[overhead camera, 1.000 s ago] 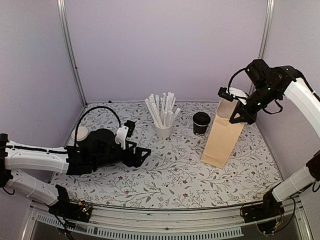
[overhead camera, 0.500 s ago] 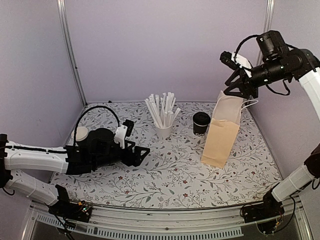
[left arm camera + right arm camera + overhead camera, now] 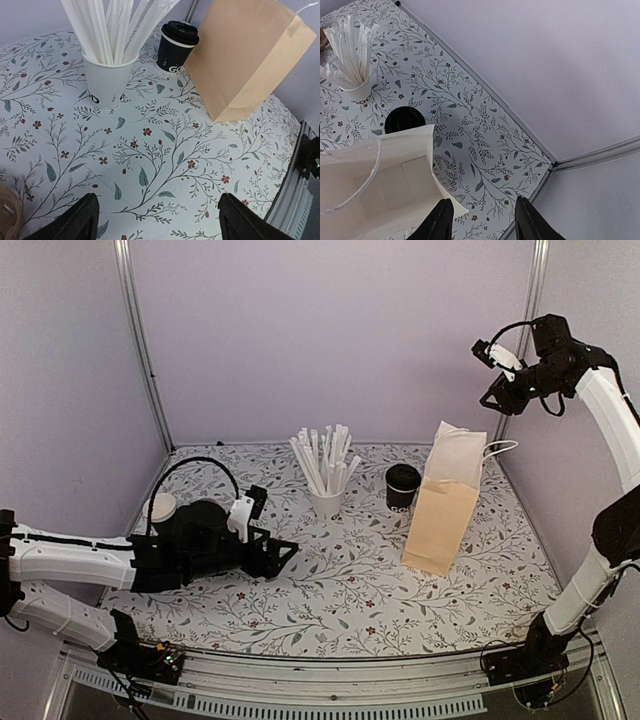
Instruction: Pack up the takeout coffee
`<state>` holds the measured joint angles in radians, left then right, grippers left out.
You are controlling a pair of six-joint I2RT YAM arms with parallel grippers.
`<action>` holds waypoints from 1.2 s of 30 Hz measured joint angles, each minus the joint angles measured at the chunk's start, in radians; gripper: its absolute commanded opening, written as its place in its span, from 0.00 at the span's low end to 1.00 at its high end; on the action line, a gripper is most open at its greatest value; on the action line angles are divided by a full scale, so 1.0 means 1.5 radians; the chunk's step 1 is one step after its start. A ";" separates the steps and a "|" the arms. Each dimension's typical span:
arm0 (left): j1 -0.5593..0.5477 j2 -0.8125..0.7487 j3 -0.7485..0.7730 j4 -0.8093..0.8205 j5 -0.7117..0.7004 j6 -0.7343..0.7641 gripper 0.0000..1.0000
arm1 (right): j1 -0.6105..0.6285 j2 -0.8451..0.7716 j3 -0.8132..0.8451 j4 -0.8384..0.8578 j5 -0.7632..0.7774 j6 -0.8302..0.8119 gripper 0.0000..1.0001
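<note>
grasp the lidded coffee cup (image 3: 403, 487) beside the bag (image 3: 445, 520) upright; left gripper (image 3: 157, 215) wide, right gripper (image 3: 484, 220) parted above bag, both empty.

black paper cup (image 3: 402, 496): small, white lettering, upright | black lid (image 3: 403, 476): round, seated on the cup | place: right of centre in top view, upper middle in left wrist view

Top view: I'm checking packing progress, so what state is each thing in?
Paper bag: upright, mouth open.
Coffee cup: lidded, upright, outside the bag.
Straw cup: upright, full of straws.
Left claw: open, empty, held low.
Right claw: open, empty, raised high.
</note>
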<state>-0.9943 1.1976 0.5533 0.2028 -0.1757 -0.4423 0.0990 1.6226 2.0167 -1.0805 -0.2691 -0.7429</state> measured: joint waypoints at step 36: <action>0.001 -0.092 -0.074 0.016 -0.011 -0.030 0.83 | -0.109 0.162 -0.163 0.039 -0.224 0.023 0.31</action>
<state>-0.9932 1.0603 0.4419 0.2272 -0.1921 -0.4873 -0.0639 1.8656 1.7718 -1.0222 -0.6056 -0.7090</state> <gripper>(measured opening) 0.834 0.316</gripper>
